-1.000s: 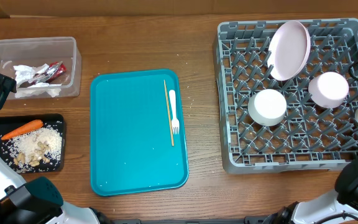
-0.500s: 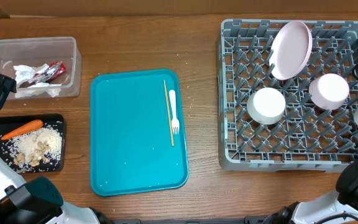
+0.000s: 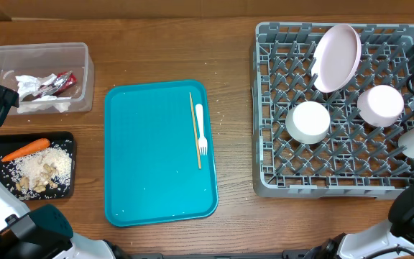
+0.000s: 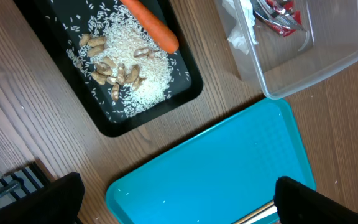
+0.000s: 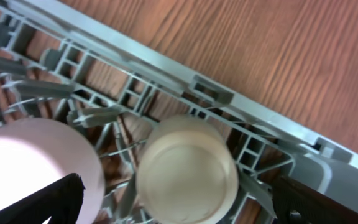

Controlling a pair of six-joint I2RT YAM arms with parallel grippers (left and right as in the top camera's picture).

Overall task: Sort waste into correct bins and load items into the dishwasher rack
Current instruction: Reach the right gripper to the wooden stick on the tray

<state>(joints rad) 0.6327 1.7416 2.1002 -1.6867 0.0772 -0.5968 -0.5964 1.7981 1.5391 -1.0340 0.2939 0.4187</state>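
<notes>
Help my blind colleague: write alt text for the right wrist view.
A small white cup sits at the edge of the grey dishwasher rack, between the open fingers of the right gripper. A pale bowl lies left, wooden table beyond.

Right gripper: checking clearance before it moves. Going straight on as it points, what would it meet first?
Probably the small white cup, in the dishwasher rack, ahead between the right gripper's open fingers; depth unclear.

I see a grey lattice rack (image 3: 336, 188), pale pink plate (image 3: 336, 57), white bowls (image 3: 308, 122), cream cup (image 5: 188, 171) (yellowish on my wrist feed), teal tray (image 3: 153, 173), white fork (image 3: 200, 128), orange carrot (image 3: 25, 149) in a black bin (image 3: 67, 138), red wrapper (image 3: 58, 84).
</notes>
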